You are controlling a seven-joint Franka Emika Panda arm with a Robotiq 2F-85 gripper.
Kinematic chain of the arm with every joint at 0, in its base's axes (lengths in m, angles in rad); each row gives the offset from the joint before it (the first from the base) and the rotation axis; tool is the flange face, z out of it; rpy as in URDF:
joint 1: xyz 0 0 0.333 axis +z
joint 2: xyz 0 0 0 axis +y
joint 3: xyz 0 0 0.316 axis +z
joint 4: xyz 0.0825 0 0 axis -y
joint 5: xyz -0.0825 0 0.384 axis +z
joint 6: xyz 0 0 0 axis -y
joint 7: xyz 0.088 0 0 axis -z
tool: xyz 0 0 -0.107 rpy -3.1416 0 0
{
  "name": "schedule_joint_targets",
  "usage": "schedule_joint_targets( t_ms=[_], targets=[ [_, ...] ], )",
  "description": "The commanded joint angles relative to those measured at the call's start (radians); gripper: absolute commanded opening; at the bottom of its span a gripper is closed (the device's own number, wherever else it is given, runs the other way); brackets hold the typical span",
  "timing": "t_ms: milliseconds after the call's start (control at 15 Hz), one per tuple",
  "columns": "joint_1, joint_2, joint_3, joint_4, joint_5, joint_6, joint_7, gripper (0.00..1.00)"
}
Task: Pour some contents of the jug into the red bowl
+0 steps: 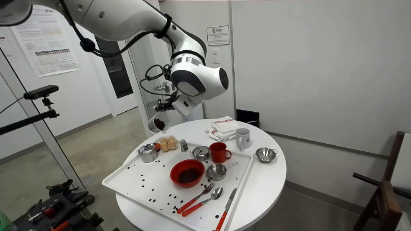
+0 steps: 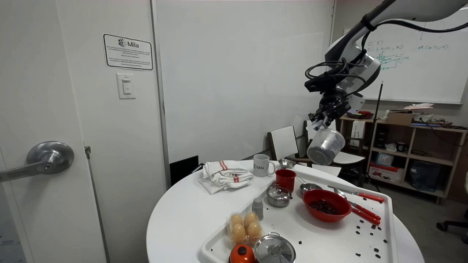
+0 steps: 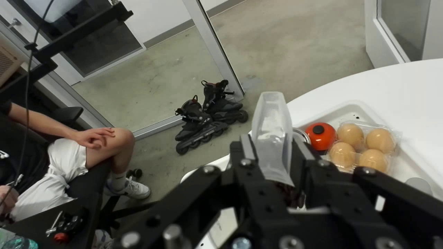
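Note:
The jug is clear plastic and tilted in both exterior views [image 1: 153,124] [image 2: 324,147], with dark beans inside. My gripper [image 1: 160,108] [image 2: 317,119] is shut on its handle, which shows between the fingers in the wrist view [image 3: 272,138]. A few dark beans also show between the fingers there. The jug is held in the air, above and apart from the red bowl [image 1: 175,175] [image 2: 326,216]. The bowl stands upright on the tray with dark beans in it. It is out of view in the wrist view.
A white tray [image 1: 128,184] on the round table [image 1: 269,189] bears scattered beans, a lidded pot [image 1: 148,153], eggs [image 2: 244,228], a grey shaker [image 2: 257,209], a red cup [image 1: 219,153], a small pan [image 1: 216,172] and red-handled cutlery [image 1: 199,205]. A towel [image 2: 225,175] and a mug [image 2: 260,166] stand behind.

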State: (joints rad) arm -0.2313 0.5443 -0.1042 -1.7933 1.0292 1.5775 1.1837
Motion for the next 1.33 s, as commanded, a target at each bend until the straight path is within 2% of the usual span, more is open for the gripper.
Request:
schedule_joint_targets(
  t_ms=[0,400,667,1267],
  targets=[
    [-0.011,0.037,-0.018,0.036,0.04,-0.089,-0.052,0.12],
    [-0.023,0.077,-0.022,0.072,0.075,-0.196,-0.164,0.12],
    [-0.016,0.097,-0.036,0.093,0.073,-0.246,-0.169,0.12],
    [-0.001,0.097,-0.068,0.09,0.079,-0.209,-0.125,0.12]
  ],
)
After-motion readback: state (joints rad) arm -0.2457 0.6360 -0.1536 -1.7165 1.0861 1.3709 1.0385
